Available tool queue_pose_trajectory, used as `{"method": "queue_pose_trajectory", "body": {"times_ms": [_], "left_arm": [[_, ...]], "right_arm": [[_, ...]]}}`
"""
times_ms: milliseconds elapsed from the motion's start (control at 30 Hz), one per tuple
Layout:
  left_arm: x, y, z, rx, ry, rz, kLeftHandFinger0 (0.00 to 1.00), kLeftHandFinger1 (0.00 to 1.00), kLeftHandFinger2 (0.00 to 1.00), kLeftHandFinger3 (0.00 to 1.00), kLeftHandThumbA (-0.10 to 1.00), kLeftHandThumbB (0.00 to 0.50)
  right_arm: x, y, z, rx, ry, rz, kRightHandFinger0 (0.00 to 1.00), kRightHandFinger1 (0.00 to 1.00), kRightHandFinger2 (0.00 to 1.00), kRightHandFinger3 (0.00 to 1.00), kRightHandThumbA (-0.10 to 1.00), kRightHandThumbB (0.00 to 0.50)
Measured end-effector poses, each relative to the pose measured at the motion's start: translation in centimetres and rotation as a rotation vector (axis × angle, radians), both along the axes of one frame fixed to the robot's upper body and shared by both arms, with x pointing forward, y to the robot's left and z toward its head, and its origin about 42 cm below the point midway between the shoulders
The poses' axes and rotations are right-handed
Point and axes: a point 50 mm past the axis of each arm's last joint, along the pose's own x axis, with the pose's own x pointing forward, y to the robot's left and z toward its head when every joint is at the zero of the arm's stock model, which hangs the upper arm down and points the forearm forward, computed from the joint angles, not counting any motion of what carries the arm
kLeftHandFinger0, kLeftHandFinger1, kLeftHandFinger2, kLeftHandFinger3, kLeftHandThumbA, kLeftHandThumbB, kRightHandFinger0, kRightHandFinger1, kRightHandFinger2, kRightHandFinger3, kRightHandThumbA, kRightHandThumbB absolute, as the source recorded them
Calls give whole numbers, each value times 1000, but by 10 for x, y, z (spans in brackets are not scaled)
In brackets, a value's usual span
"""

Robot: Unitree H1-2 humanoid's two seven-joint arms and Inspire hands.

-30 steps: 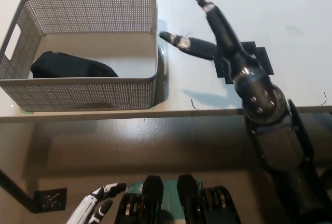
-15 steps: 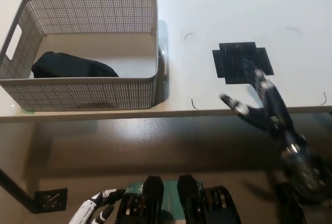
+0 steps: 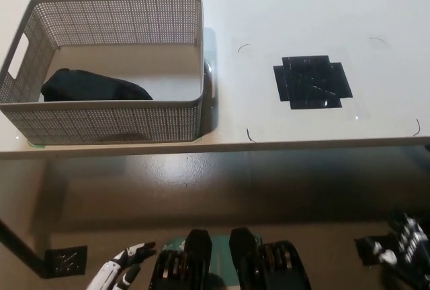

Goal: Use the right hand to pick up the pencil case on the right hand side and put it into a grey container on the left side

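Black right hand (image 3: 396, 258) has dropped off the white table (image 3: 289, 8) to bottom right, fingers spread and empty. Black soft pencil case (image 3: 94, 86) sits inside the grey mesh container (image 3: 107, 119) (unmoved). White left hand (image 3: 121, 271) rests low, open.

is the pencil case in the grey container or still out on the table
In. The black pencil case lies on the floor of the grey container, towards its left end.

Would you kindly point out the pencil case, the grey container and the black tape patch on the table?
pencil case (image 3: 94, 87): head view, middle of its dark body, inside the basket.
grey container (image 3: 107, 121): head view, its near mesh wall.
black tape patch (image 3: 311, 82): head view, its centre.
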Motion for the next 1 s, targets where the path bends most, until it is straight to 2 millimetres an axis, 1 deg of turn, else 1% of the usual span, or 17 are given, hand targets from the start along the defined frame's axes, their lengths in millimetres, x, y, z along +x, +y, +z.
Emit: {"method": "queue_pose_trajectory", "body": {"times_ms": [67, 167, 233, 267, 300, 367, 400, 433, 567, 633, 667, 733, 833, 867, 900, 933, 1000], "left_arm": [[0, 5, -1, 1, 4, 20, 954, 897, 859, 915, 1000, 276], [-3, 14, -4, 3, 13, 57, 956, 928, 884, 919, 1000, 261], [-4, 16, -4, 2, 14, 69, 965, 992, 941, 942, 1000, 256], [-4, 21, -5, 0, 15, 89, 976, 1000, 976, 969, 1000, 241], [-4, 24, -5, -3, 16, 104, 1000, 1000, 1000, 1000, 1000, 246], [-4, 32, -5, -9, 15, 135, 1000, 1000, 1000, 1000, 1000, 278], [-4, 35, -5, -13, 16, 151, 1000, 1000, 1000, 1000, 1000, 278], [-5, 41, -5, -21, 16, 175, 1000, 1000, 1000, 1000, 1000, 300], [-5, 57, -3, -50, 2, 255, 1000, 1000, 1000, 1000, 1000, 261], [-6, 66, 0, -69, -12, 306, 1000, 1000, 1000, 1000, 1000, 253], [-7, 69, 0, -75, -16, 322, 1000, 1000, 1000, 1000, 1000, 263], [-8, 78, 2, -96, -29, 371, 1000, 1000, 1000, 1000, 1000, 249], [-11, 91, 3, -113, -38, 432, 1000, 1000, 1000, 1000, 1000, 271], [-11, 95, 2, -120, -37, 448, 1000, 1000, 1000, 1000, 1000, 302], [-12, 98, 2, -125, -38, 461, 1000, 1000, 1000, 1000, 1000, 304], [-12, 101, 2, -133, -40, 474, 1000, 1000, 1000, 1000, 1000, 342], [-11, 105, 2, -148, -43, 494, 1000, 1000, 1000, 1000, 1000, 357]], "right_arm": [[-16, -6, -13, 33, 33, -21, 1000, 1000, 1000, 1000, 1000, 242], [-36, -13, -31, 78, 74, -46, 1000, 1000, 1000, 1000, 1000, 227], [-42, -15, -37, 91, 86, -54, 1000, 1000, 1000, 1000, 1000, 233], [-49, -17, -47, 111, 109, -65, 1000, 1000, 1000, 1000, 1000, 225], [-51, -17, -51, 123, 115, -68, 1000, 1000, 1000, 1000, 1000, 235], [-54, -17, -59, 145, 122, -71, 1000, 1000, 1000, 1000, 1000, 246], [-54, -17, -61, 155, 120, -70, 1000, 1000, 1000, 1000, 1000, 247], [-53, -16, -63, 168, 115, -66, 1000, 1000, 1000, 1000, 1000, 256], [-45, -14, -68, 196, 91, -53, 1000, 1000, 1000, 1000, 1000, 272], [-38, -13, -67, 210, 63, -42, 1000, 1000, 1000, 1000, 1000, 273], [-36, -13, -67, 213, 53, -39, 1000, 1000, 1000, 1000, 1000, 273], [-30, -13, -64, 219, 19, -26, 1000, 1000, 1000, 1000, 1000, 285], [-22, -12, -60, 224, -24, -12, 1000, 1000, 1000, 1000, 1000, 292], [-21, -11, -59, 225, -33, -9, 1000, 1000, 1000, 1000, 1000, 285], [-21, -11, -58, 227, -40, -7, 1000, 1000, 1000, 1000, 1000, 286], [-21, -11, -58, 228, -43, -4, 1000, 1000, 1000, 1000, 1000, 284], [-21, -11, -59, 230, -46, -1, 1000, 1000, 1000, 1000, 1000, 282]]}}
